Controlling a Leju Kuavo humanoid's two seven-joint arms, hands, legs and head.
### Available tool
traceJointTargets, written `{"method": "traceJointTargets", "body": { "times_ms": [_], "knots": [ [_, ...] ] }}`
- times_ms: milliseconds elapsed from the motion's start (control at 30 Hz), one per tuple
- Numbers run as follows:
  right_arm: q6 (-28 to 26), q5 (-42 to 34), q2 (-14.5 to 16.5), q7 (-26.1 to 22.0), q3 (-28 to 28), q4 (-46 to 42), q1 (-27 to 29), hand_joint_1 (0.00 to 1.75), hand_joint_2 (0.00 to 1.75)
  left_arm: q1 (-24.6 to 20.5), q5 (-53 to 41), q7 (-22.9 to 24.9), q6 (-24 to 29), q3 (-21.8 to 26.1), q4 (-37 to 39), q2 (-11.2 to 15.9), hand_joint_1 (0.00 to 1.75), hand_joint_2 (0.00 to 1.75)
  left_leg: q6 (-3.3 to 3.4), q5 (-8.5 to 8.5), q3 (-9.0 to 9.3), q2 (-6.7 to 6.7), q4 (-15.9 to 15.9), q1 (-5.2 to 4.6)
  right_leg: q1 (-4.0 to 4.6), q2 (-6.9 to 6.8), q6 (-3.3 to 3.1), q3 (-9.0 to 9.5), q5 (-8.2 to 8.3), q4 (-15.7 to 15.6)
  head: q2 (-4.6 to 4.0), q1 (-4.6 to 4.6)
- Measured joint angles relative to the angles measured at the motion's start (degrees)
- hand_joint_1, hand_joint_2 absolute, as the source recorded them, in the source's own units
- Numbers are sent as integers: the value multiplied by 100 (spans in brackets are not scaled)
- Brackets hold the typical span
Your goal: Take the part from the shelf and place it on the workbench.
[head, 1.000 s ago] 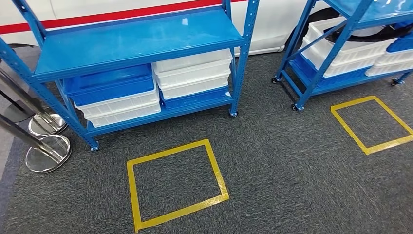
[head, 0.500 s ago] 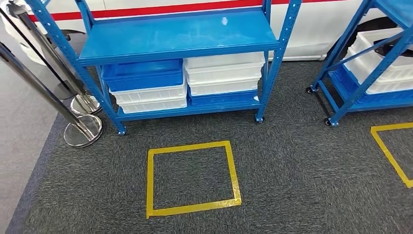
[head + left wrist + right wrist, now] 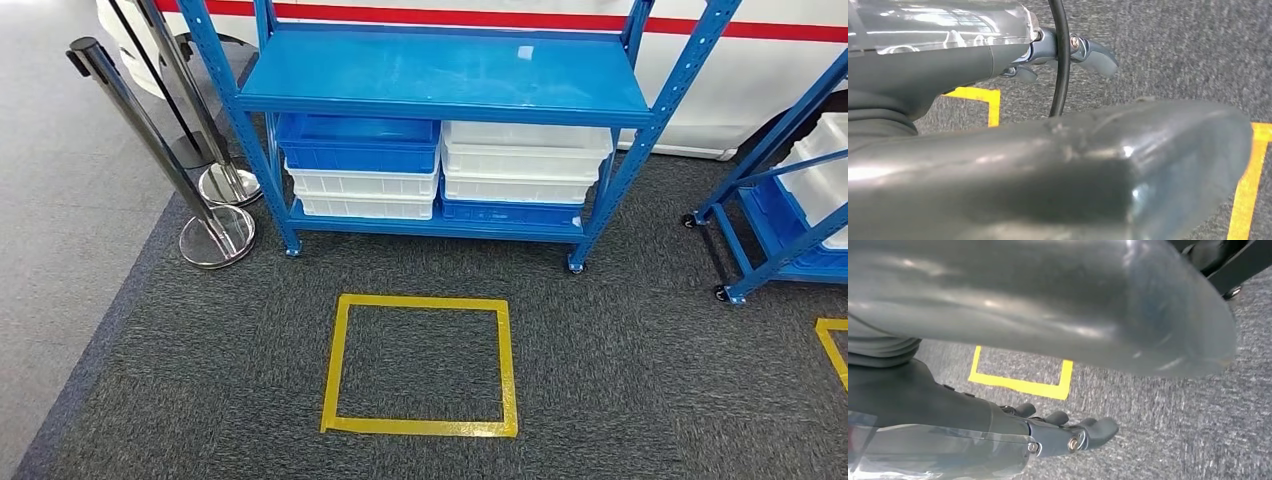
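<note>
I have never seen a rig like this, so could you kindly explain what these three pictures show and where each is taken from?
A two-armed humanoid robot took these. The head view looks forward and down at a blue shelf with stacked blue and white bins, a yellow tape square on grey carpet, and two metal posts. The other two come from cameras at its wrists, arms hanging over the carpet: the left hand and right hand each hold nothing, fingers loosely curled. No part has been taken yet.
</note>
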Motion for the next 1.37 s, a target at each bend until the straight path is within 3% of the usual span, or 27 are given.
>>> {"method": "traceJointTargets", "body": {
  "times_ms": [67, 133, 267, 333, 433, 467, 500, 567, 633, 700, 800, 867, 933, 967, 1000, 1033, 1100, 1167, 1300, 1367],
  "knots": [
    [-1, 11, -9, 0, -32, 0, 10, 0, 0, 6, -7, 2, -2, 2, 0, -6, 0, 0, -37, -43, 41, -71, 22, 4, -23, 8, -2, 261, 474, -685, 0, 1],
    [-1, 13, -16, 0, -62, 0, 10, 0, 0, 2, -10, 2, -3, 3, 0, -12, 0, 0, -108, -113, 46, -116, 74, -18, -27, 30, -20, 535, 727, -1340, 0, 0],
    [12, 14, -11, 0, -87, 0, -10, 0, 0, 1, -13, 4, -3, 5, 0, -17, 0, 0, -246, -198, 65, -126, 111, -15, -5, 33, -150, 625, 683, -1503, 0, -1],
    [31, 15, -5, 0, -93, 0, -2, 0, 0, -2, -16, 5, -3, 4, 0, -27, 0, 0, -303, -360, -43, -78, 405, 2, -20, 10, -228, 684, 667, -1537, 0, -2],
    [49, 15, -5, 0, -105, 0, 11, 0, 0, 3, -17, 14, -3, 6, 0, -28, 0, 0, -355, -791, -669, -22, 1532, 12, -4, -19, -285, 766, 590, -1542, 0, -3],
    [57, 15, -5, 0, -108, 0, 12, 0, 0, 11, -17, 17, -3, 6, 0, -28, 0, 0, -358, -807, -838, -18, 1774, 12, 4, -21, -287, 805, 553, -1541, 0, -3],
    [66, 15, -5, 0, -110, 0, 12, 0, 0, 20, -19, 20, -3, 5, 0, -28, 0, 0, -348, -702, -908, -16, 1803, 11, 10, -21, -284, 855, 512, -1540, 0, -3],
    [85, 15, -3, 0, -111, 0, 10, 0, 0, 31, -22, 21, -3, 5, -1, -29, 0, 0, -285, -215, -736, -10, 1227, -3, 22, -24, -271, 986, 418, -1543, 0, -3],
    [116, 20, 8, -3, -113, 5, 10, 0, 0, 30, -29, 21, -3, 8, -2, -21, 0, 0, -180, 99, -466, 22, 545, -55, 37, -32, -231, 1082, 327, -1551, 0, -3],
    [146, 36, 16, -12, -114, 10, 5, 0, 0, 27, -34, 26, -3, 9, -3, -14, 0, 0, -98, 85, -359, 45, 282, -103, 38, -40, -163, 1119, 298, -1573, 0, -4],
    [158, 60, 10, -23, -114, 8, -5, 0, 0, 40, -36, 32, -3, 9, -4, -16, 0, 0, -8, 50, -201, 12, 122, -71, 31, -44, -70, 1148, 317, -1434, 0, -4],
    [158, 67, 6, -24, -114, 7, -13, 0, 0, 42, -36, 33, -3, 9, -4, -18, 0, 0, 51, 24, -69, -2, 45, -48, 19, -21, -33, 887, 170, -945, 0, -3],
    [158, 71, 6, -24, -114, 7, -20, 0, 0, 37, -37, 33, -3, 9, -4, -22, 0, 0, 83, -34, -6, -10, 36, -48, 7, -6, 11, 394, -105, -265, 0, -4],
    [158, 73, 6, -24, -114, 7, -19, 0, 0, 38, -38, 34, -3, 10, -4, -24, 0, 0, 83, -72, 34, -17, 37, -48, 0, -5, 33, 185, -186, -49, 0, -4],
    [158, 74, 5, -24, -114, 7, -13, 0, 0, 43, -38, 34, -3, 10, -4, -25, 0, 0, 75, -117, 89, -27, 37, -46, -8, -6, 50, 57, -158, -4, 0, -4],
    [158, 74, 4, -24, -114, 7, -4, 0, 0, 49, -38, 35, -3, 11, -4, -26, 0, 0, 58, -167, 158, -38, 38, -42, -18, -6, 58, 30, 0, -154, 0, -4],
    [158, 74, -1, -24, -115, 7, 24, 0, 0, 60, -38, 35, -3, 12, -4, -30, 0, 0, 5, -279, 294, -56, 42, -36, -37, -5, 53, 163, 567, -833, 0, -4],
    [158, 74, -5, -24, -116, 8, 32, 0, 0, 54, -39, 35, -3, 16, -4, -32, 0, 0, -68, -385, 353, -66, 57, -44, -20, -3, 4, 267, 860, -1325, 0, -4],
    [158, 74, 3, -24, -116, 7, 21, 0, 0, 30, -42, 34, -3, 20, -5, -35, 0, 0, -199, -452, 420, -57, 197, -46, -20, 2, -160, 388, 845, -1453, 0, -5],
    [158, 76, 8, -24, -116, 7, 24, 0, 0, 21, -45, 35, -3, 20, -5, -43, 0, 0, -234, -497, 310, -38, 469, -32, -33, -10, -217, 491, 812, -1483, 0, -7]
  ]
}}
